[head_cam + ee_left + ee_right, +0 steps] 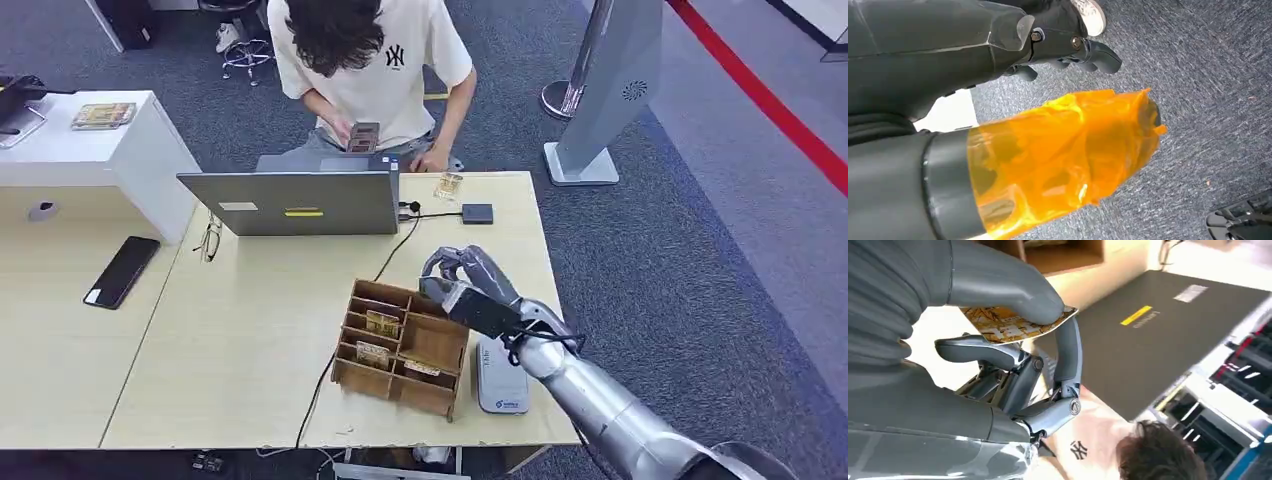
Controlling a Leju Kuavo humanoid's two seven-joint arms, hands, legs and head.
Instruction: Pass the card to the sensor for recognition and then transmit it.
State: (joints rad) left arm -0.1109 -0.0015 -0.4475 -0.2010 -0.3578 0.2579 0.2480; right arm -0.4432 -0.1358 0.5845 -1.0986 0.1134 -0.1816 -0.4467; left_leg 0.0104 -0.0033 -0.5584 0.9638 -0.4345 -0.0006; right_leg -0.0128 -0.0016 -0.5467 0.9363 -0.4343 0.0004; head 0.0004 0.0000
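Now pinching the card (1013,324) between thumb and fingers (983,347) of the right hand (468,285), held above the far right corner of the wooden organizer (402,348). White sensor (499,377) flat on the table (250,330) just right of the organizer, under the right forearm. Left hand (1068,50) hanging over grey carpet, fingers open, nothing seen in them. Laptop (300,203) at the far edge, a person (370,60) behind it, another card (448,185) lying beside it.
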